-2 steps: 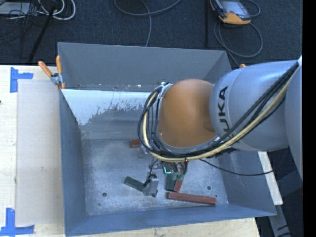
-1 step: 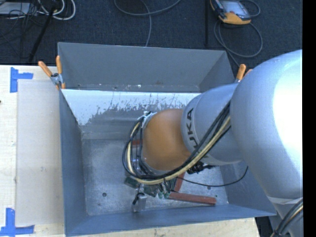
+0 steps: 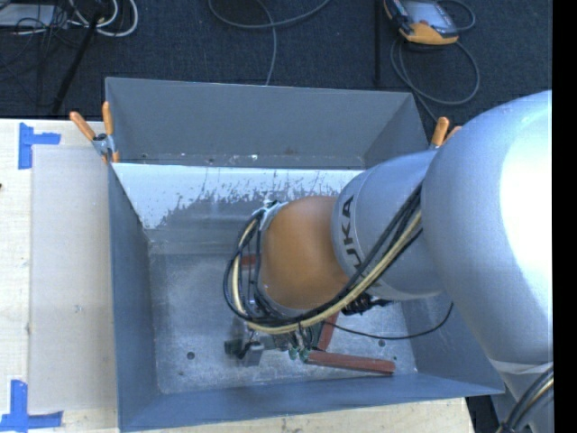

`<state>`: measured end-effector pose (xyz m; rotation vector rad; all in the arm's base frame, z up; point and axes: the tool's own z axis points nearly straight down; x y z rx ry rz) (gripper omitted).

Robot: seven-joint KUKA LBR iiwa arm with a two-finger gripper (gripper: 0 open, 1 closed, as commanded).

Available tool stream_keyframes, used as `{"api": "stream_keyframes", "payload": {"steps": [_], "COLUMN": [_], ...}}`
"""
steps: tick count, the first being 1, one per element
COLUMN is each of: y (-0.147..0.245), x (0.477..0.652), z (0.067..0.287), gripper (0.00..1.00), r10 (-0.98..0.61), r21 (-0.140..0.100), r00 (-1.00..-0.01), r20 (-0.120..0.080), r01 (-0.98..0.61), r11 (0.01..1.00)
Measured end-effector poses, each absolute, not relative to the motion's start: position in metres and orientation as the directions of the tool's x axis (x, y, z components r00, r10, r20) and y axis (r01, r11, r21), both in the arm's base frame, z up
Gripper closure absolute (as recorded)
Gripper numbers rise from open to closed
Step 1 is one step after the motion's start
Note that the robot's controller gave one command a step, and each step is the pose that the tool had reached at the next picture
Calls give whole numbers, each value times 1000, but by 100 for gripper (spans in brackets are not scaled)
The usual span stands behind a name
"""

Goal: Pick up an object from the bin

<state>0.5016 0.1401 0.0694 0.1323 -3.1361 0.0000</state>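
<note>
Lying beside the claw (image 3: 246, 348) (camera-right): reddish stick (image 3: 353, 362).

We see a grey bin (image 3: 133, 314), its far wall streaked white; a silver arm (image 3: 487, 215) lettered in black; an orange-brown wrist cover (image 3: 302, 251); a reddish-brown bar (image 3: 356, 362) on the speckled floor.

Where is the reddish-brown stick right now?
In the camera view the stick lies on the bin floor near the front wall, just right of the gripper.

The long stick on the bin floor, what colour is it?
The stick is reddish brown, seen best in the camera view.
</note>
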Motion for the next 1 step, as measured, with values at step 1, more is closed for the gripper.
{"api": "stream_keyframes", "payload": {"steps": [1], "y": [111], "x": [479], "z": [220], "gripper": [100], "r10": [-295], "r21": [-1], "r00": [-955], "r20": [-6], "r01": [-295], "r11": [955]}}
